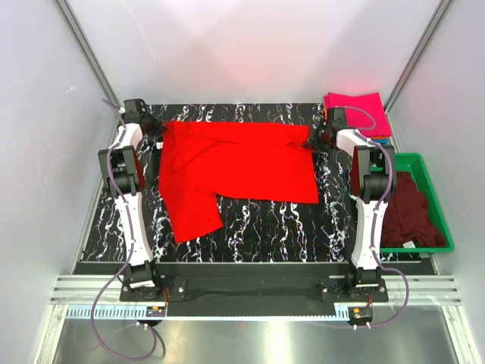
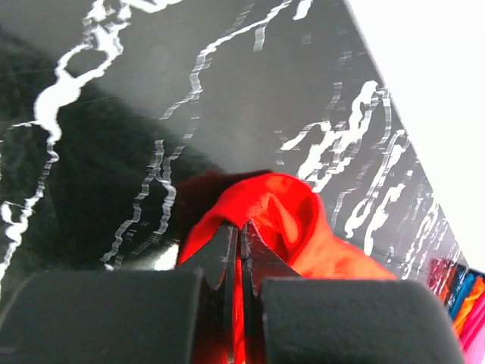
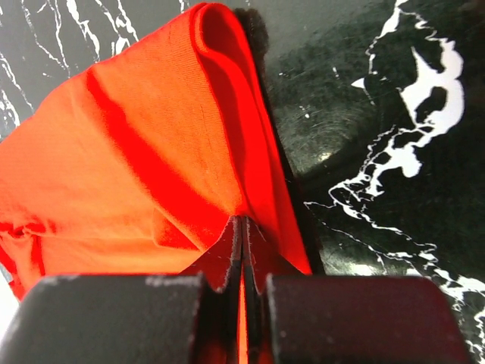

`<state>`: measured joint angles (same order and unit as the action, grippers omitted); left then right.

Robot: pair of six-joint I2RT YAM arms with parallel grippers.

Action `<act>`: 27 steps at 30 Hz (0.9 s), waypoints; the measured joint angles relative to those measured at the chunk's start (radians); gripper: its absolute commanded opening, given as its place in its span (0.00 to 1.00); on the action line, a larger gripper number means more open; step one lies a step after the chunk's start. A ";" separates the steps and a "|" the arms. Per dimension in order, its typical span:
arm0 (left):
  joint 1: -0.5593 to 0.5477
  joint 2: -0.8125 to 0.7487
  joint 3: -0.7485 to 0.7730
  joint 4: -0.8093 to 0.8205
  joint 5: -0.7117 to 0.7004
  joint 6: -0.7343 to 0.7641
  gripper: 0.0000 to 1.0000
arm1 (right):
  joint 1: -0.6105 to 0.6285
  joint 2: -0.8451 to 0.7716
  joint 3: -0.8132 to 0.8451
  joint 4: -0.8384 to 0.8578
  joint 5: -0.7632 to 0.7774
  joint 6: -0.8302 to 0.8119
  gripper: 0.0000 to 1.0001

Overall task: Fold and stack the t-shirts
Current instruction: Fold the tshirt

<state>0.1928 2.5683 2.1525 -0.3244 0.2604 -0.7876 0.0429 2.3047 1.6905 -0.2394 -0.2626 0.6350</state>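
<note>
A bright red t-shirt [image 1: 235,163] lies spread across the black marbled table, one sleeve hanging toward the front left. My left gripper [image 1: 157,129] is shut on its far left corner; the wrist view shows red cloth [image 2: 273,216] pinched between the closed jaws. My right gripper [image 1: 320,136] is shut on the far right corner, with a fold of red cloth [image 3: 167,144] rising from the jaws. A folded magenta-pink t-shirt [image 1: 356,108] sits at the back right. A dark maroon t-shirt [image 1: 411,212] lies crumpled in the green bin.
The green plastic bin [image 1: 443,212] stands on the table's right side. White walls and metal rails enclose the table [image 1: 258,224]. Colourful cloth edges [image 2: 462,299] show under the pink shirt's spot.
</note>
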 measured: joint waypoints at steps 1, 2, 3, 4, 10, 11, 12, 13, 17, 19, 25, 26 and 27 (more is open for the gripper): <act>0.005 0.007 0.002 0.004 0.024 -0.008 0.12 | 0.000 0.000 0.003 -0.005 0.003 0.000 0.00; 0.007 0.010 0.006 0.004 0.035 -0.008 0.17 | 0.000 0.000 0.007 -0.010 0.005 -0.002 0.01; 0.009 0.010 0.010 0.004 0.043 -0.006 0.24 | 0.000 0.000 0.012 -0.019 0.008 -0.005 0.04; 0.011 0.010 0.013 0.005 0.053 -0.003 0.37 | 0.000 0.000 0.020 -0.028 0.009 -0.010 0.12; 0.014 0.003 0.024 0.011 0.085 0.038 0.53 | -0.011 0.001 0.066 -0.058 0.003 -0.028 0.33; 0.014 -0.004 0.018 0.012 0.088 0.050 0.54 | -0.012 0.001 0.072 -0.058 -0.004 -0.027 0.33; 0.014 -0.014 0.010 0.007 0.090 0.058 0.54 | -0.013 0.001 0.076 -0.058 -0.012 -0.027 0.33; 0.014 -0.027 0.002 0.002 0.093 0.068 0.54 | -0.013 0.001 0.079 -0.058 -0.019 -0.024 0.35; 0.006 -0.080 -0.008 -0.018 0.104 0.108 0.54 | -0.013 0.000 0.079 -0.061 -0.020 -0.012 0.35; 0.002 -0.095 -0.008 -0.018 0.110 0.117 0.52 | -0.013 0.001 0.079 -0.070 -0.019 -0.008 0.36; -0.027 -0.104 -0.012 -0.068 0.124 0.141 0.50 | -0.013 0.000 0.076 -0.116 -0.011 0.000 0.37; -0.034 -0.111 -0.023 -0.081 0.121 0.154 0.50 | -0.013 0.000 0.075 -0.121 -0.010 0.001 0.38; -0.042 -0.124 -0.044 -0.098 0.117 0.171 0.50 | -0.013 0.000 0.075 -0.127 -0.010 0.002 0.38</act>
<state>0.1509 2.4447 2.1086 -0.4229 0.3771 -0.6170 0.0303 2.3051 1.7657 -0.3664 -0.2722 0.6365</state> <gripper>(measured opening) 0.502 0.370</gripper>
